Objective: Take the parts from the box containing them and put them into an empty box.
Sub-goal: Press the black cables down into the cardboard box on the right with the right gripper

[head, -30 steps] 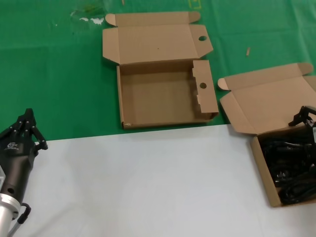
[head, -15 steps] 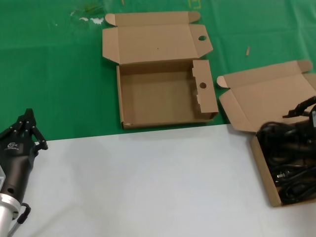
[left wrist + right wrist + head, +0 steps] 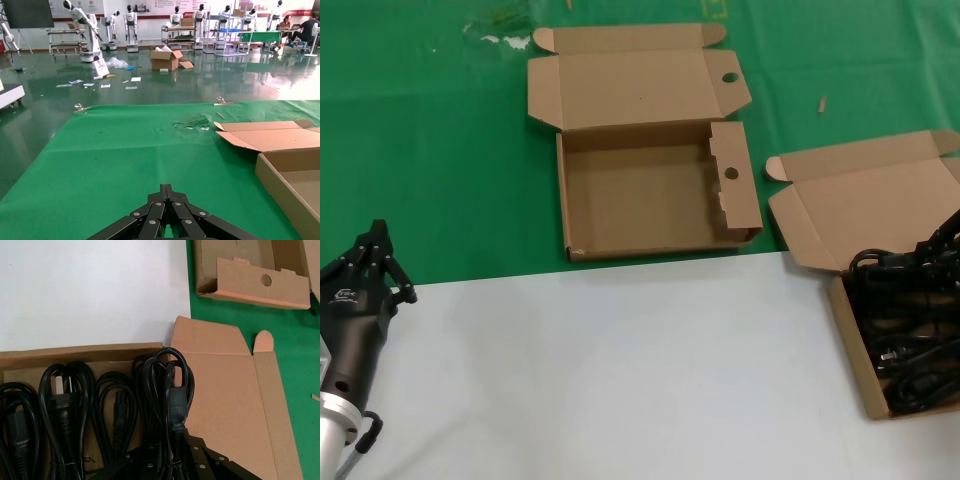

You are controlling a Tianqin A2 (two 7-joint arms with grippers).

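Cable (image 3: 172, 405) between right gripper (image 3: 167, 460) fingers

**Lighting record: table and hall**

Item 1. Light: bright, even, from overhead; the white sheet (image 3: 620, 370) and the green cloth (image 3: 420, 150) are lit flat, near to far.

Item 2. Shadows: soft and faint. The empty box (image 3: 561, 200) holds a mild shade along its far wall and under its right flap.

Item 3. Glare: the glossy hall floor (image 3: 200, 75) beyond the table mirrors the lamps, brightest at far right.

Item 4. Sheen: the cable bundle (image 3: 172, 390) clamped in my right claw (image 3: 170, 452) carries thin dull highlights along its loops; the cables beside it likewise.
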